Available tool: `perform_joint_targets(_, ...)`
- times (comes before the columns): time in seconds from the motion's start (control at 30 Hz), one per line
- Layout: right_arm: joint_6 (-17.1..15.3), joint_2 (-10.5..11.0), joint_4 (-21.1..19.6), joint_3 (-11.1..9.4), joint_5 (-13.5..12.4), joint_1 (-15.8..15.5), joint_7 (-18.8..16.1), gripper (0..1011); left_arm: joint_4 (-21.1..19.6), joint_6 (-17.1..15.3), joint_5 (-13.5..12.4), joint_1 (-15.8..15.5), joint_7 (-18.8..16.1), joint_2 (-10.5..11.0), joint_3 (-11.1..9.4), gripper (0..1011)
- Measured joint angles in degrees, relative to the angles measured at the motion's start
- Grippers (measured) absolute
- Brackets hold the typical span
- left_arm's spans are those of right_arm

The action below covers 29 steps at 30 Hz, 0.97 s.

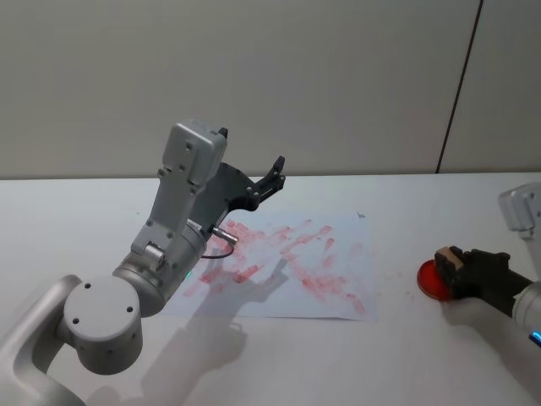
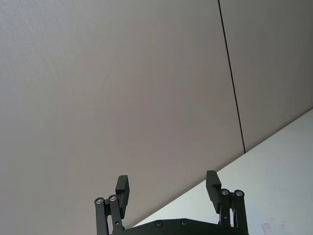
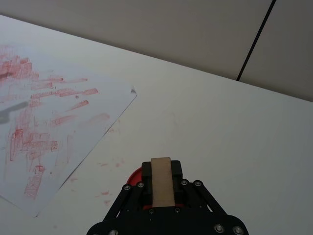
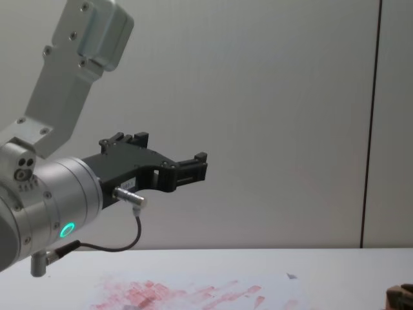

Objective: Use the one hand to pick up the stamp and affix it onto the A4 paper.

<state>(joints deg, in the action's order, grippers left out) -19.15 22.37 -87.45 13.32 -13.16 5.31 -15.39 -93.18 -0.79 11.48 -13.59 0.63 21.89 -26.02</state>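
**Stamp in the grip at the ink pad, paper waiting**

The right gripper (image 1: 456,269) sits low near the right edge of the tabletop (image 1: 279,364), its jaws closed on the stamp (image 3: 161,180), a small light-brown wooden block. In the right wrist view the block stands lengthwise between the 2 black fingers, its long faces pinned and its top face bare. Just beneath it shows a round red ink pad (image 1: 429,281), which the stamp appears to be over or pressed into; contact cannot be confirmed.

The A4 paper (image 1: 338,254) lies flat toward the middle of the tabletop, well apart from the pad, its surface thick with red-pink smears and a small grey mark near its far right corner. Stray red flecks dot the bare table between sheet and pad.

The left gripper (image 2: 166,188) hangs raised above the left part of the paper, jaws wide and holding nothing, pointed toward the wall (image 1: 338,76); that arm looks parked.

By its look the stamp is light, rigid and hard-edged, so a squeeze across its 2 flat side faces should hold it without crushing. Smooth wood may slip or twist if the grip is off-centre, and it would need to meet the sheet square for a clean print. The thin paper is loose on the table and could shift or lift with a sticky inked face.
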Motion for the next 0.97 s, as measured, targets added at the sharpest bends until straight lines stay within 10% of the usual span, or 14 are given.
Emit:
perform_joint_targets(0.3, -0.5, -0.3, 1.1, 0.3, 0.9, 0.5, -0.2, 320, 0.0, 0.0, 0.0, 0.0, 0.0, 0.0, 0.0, 1001)
perform_joint_targets(0.97, -0.8, -0.5, 1.9, 0.5, 1.5, 0.8, -0.3, 978, 0.0, 0.0, 0.0, 0.0, 0.0, 0.0, 0.0, 1001)
